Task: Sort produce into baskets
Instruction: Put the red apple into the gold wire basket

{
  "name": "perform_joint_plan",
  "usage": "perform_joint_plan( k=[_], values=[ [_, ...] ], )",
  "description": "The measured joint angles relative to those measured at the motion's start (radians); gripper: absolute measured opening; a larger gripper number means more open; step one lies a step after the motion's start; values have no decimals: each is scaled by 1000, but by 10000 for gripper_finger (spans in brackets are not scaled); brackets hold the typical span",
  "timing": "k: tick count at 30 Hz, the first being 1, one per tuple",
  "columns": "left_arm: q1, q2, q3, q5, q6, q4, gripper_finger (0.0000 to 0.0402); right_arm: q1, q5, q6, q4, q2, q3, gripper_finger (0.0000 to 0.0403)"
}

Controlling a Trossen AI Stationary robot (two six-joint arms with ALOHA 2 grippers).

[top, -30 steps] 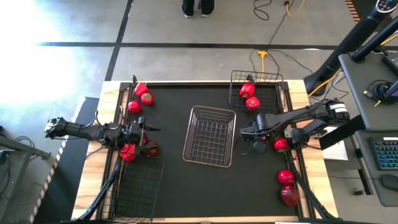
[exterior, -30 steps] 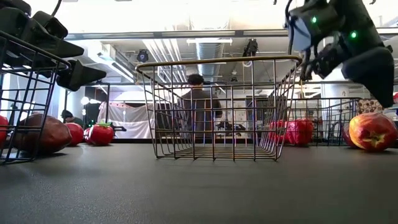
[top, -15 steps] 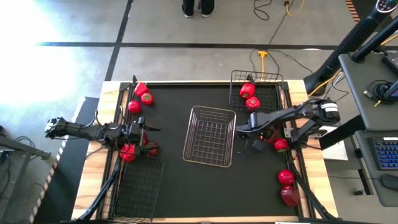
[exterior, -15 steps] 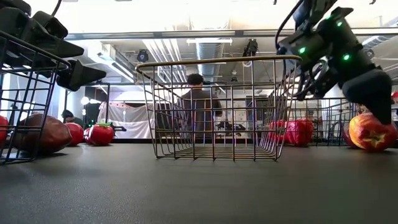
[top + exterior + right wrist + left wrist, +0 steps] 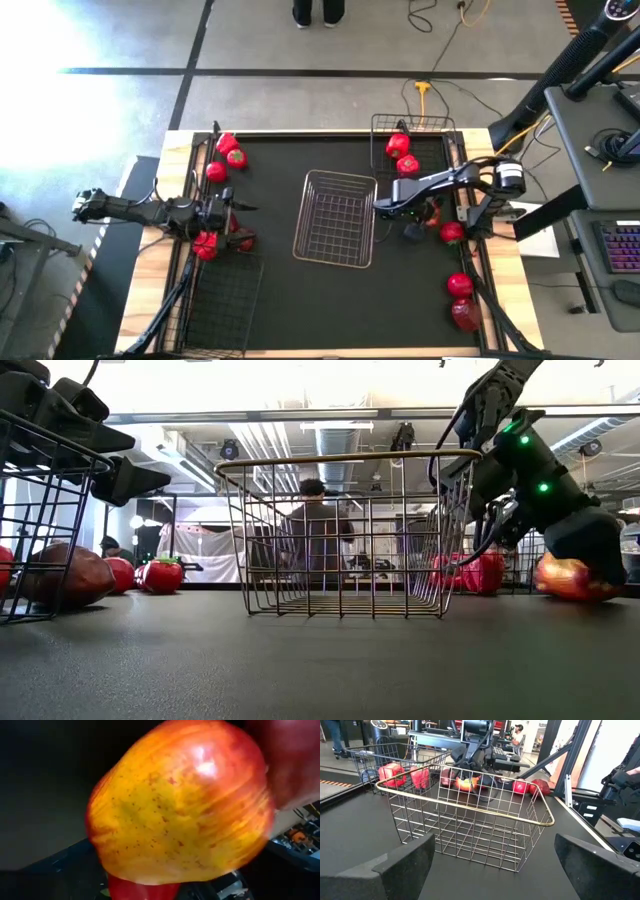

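Your right pincer (image 5: 385, 207) sits beside the silver basket (image 5: 336, 218), over the yellow-red apple (image 5: 180, 805). Next, judge the lift over its rim. Your left pincer (image 5: 236, 207) waits open by a tomato (image 5: 245, 240).

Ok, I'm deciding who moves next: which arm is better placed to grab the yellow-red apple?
Right. The right gripper hangs directly over the apple, which fills its wrist view. The left gripper waits open across the table, with the silver basket between it and the apple.
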Motion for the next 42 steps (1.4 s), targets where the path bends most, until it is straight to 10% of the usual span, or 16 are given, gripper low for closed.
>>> perform_joint_plan(
  k=[13, 32, 42],
  values=[
    [0, 0, 0, 0, 0, 0, 393, 0, 1, -7, 85, 1, 0, 371],
    [0, 0, 0, 0, 0, 0, 393, 143, -131, 182, -171, -204, 163, 79],
    [0, 0, 0, 0, 0, 0, 393, 171, -134, 241, -81, -288, 194, 156]
  ],
)
